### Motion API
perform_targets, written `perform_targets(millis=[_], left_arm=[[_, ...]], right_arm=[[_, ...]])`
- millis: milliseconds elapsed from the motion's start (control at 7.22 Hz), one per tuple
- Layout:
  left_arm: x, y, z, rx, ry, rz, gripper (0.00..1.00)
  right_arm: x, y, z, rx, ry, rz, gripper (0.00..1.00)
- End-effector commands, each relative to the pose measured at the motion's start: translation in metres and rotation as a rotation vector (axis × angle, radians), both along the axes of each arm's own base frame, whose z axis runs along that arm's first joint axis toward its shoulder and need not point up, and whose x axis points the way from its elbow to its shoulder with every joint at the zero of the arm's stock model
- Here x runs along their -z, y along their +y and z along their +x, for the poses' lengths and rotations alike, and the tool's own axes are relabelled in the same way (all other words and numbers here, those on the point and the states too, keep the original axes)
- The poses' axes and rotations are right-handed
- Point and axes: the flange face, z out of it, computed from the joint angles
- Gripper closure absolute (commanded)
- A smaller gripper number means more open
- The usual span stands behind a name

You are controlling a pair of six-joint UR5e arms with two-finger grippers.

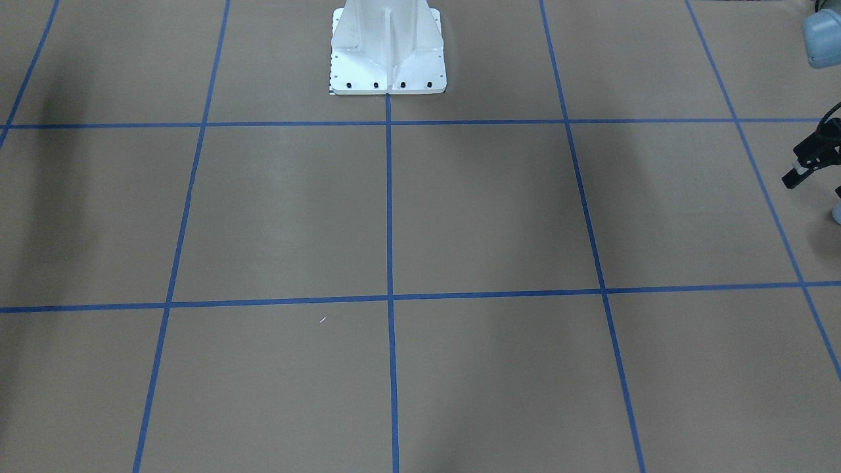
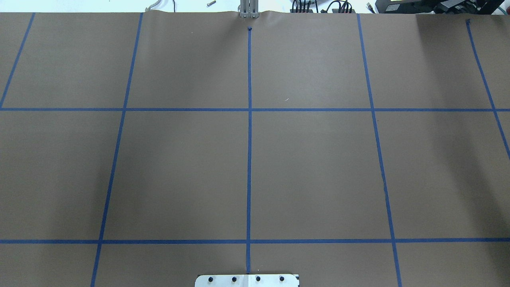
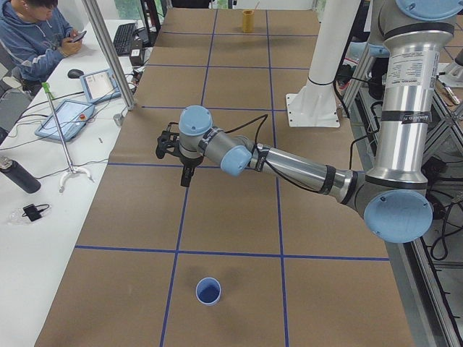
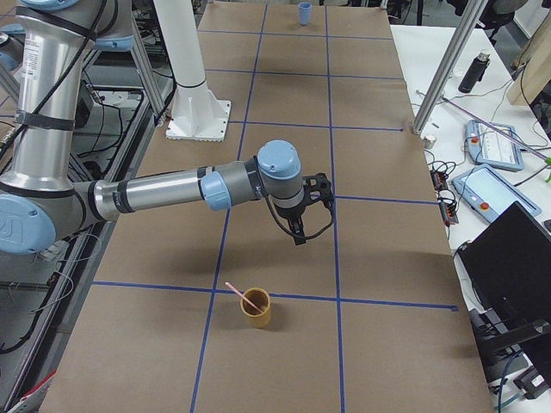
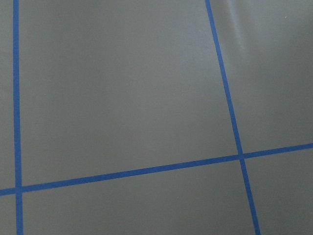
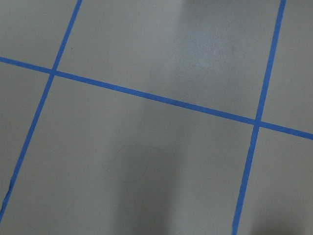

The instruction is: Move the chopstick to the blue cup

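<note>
The blue cup (image 3: 208,290) stands upright near the table's left end; it also shows small and far away as the blue cup (image 4: 305,12). One pale-pink chopstick (image 4: 238,292) leans out of a tan cup (image 4: 256,308) at the table's right end. My right gripper (image 4: 298,234) hangs above the table a little beyond that tan cup, fingers down; it is open. My left gripper (image 3: 184,176) hovers over the table well beyond the blue cup. It is cut off at the edge as the left gripper (image 1: 795,177), and it is open.
The white robot base (image 1: 387,66) stands at mid-table. The tan cup (image 3: 248,20) sits at the far end. A person (image 3: 32,32) sits at a white side table (image 3: 43,217) with tablets and a dark bottle (image 3: 18,176). A metal post (image 4: 443,64) rises by the table edge.
</note>
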Motion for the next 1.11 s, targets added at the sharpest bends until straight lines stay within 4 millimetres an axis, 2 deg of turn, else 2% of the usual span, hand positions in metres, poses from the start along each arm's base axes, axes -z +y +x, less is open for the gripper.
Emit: perform_targets(millis=[0, 139, 277, 554, 693, 831, 970], left_arm=[[-0.015, 0.009, 0.000, -0.001, 0.001, -0.013, 0.02], [-0.013, 0.009, 0.001, -0.005, 0.005, 0.016, 0.02], [-0.010, 0.011, 0.001, 0.017, 0.023, 0.014, 0.02], [-0.024, 0.012, 0.001, 0.019, 0.015, -0.007, 0.03], [-0.050, 0.005, 0.001, -0.013, -0.008, -0.003, 0.03], [-0.083, 0.002, -0.002, -0.110, -0.071, 0.087, 0.03], [-0.122, -0.007, -0.028, -0.136, -0.189, 0.153, 0.03]], right_arm=[[-0.027, -0.001, -0.001, 0.003, -0.017, 0.037, 0.00], [-0.032, -0.002, -0.002, 0.002, -0.028, 0.044, 0.00], [-0.032, -0.001, -0.005, -0.030, -0.077, -0.027, 0.00], [-0.026, -0.001, -0.006, -0.049, -0.108, 0.011, 0.00], [-0.027, -0.002, -0.006, -0.047, -0.110, 0.039, 0.00], [-0.035, -0.002, -0.006, -0.046, -0.111, 0.052, 0.00], [-0.049, -0.001, -0.006, -0.048, -0.113, 0.047, 0.00]])
